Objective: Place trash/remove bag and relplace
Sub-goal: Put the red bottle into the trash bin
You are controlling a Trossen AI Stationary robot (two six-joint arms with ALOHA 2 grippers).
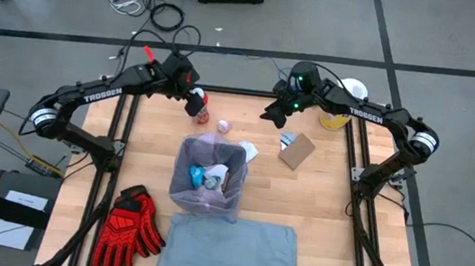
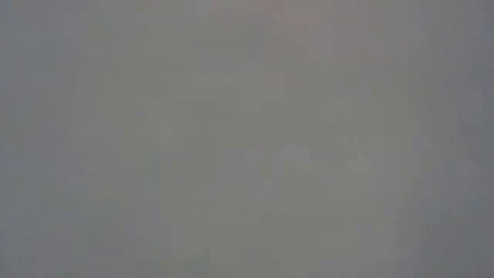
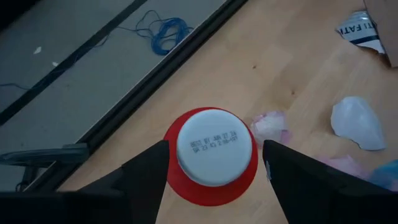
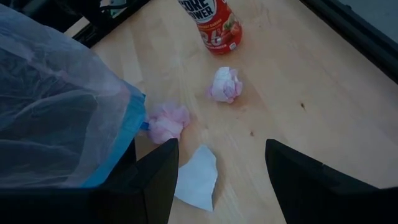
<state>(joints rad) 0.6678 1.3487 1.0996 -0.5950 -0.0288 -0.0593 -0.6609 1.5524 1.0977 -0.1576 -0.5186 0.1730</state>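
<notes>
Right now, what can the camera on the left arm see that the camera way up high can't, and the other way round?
Only the left wrist view shows the tiny printed code on the bottle's white-topped cap, right between the left gripper's open fingers.

Only the high view shows the lined bin, the red gloves, the grey-blue liner, the yellow tub and the right gripper, open above the table.

Both show the red bottle, the left gripper and the wooden table.
</notes>
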